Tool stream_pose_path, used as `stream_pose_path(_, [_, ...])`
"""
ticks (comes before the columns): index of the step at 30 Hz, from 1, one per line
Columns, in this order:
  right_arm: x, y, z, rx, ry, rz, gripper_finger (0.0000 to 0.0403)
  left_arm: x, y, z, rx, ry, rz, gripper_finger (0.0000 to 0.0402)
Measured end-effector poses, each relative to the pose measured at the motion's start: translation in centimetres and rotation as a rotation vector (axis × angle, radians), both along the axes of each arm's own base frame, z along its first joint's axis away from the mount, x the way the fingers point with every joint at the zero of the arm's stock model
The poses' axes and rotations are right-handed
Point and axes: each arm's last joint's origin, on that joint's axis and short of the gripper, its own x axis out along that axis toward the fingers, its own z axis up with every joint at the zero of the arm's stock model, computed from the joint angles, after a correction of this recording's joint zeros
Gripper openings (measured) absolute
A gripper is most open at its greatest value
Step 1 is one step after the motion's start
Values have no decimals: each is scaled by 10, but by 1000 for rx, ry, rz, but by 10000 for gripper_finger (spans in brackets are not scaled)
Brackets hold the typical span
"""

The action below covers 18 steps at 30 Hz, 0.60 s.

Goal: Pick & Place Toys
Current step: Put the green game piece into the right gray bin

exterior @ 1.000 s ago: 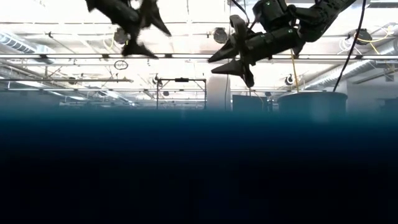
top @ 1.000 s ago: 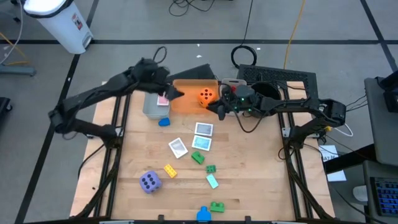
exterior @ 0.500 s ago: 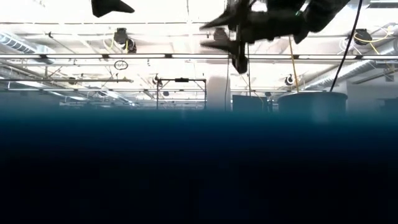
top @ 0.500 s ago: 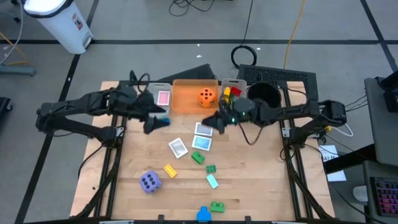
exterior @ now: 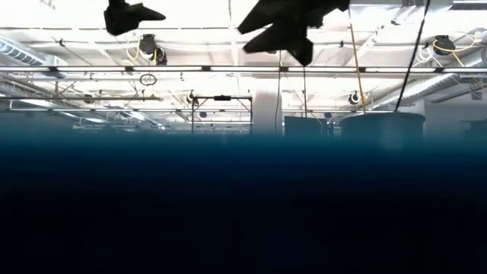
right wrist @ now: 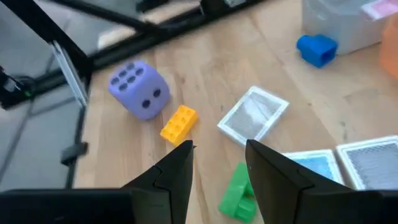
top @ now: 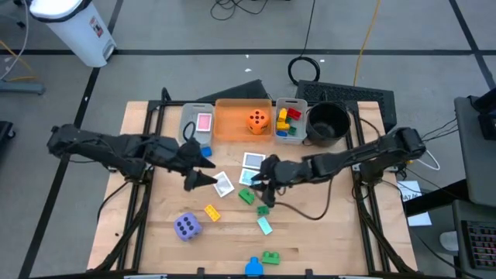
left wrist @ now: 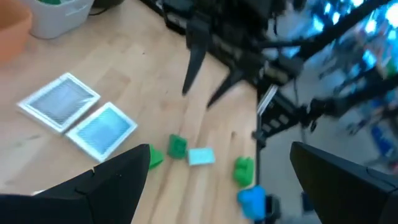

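The purple die shows dark pips. Both arms have swung from the bins; left gripper gapes empty, right gripper part-open, empty.

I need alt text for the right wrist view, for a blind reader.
The right gripper, jaws open, hangs over a green brick on a wooden table. Beyond lie a yellow brick, a purple die and picture cards.
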Motion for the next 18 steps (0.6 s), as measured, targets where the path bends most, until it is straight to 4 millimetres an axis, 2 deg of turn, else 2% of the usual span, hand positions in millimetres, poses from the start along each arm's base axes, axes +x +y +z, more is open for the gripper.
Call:
stream_pose_path(7, [30, 29, -42, -25, 130, 44, 141, -1, -22, -18, -143, -22, 100, 395])
stream_pose_path(13, [35, 40, -80, -138, 211, -138, 141, -9, -41, -18, -183, -36, 181, 395])
stream_pose_path(18, [37, 41, -107, -135, 290, -202, 141, -13, -56, -20, -205, -39, 201, 395])
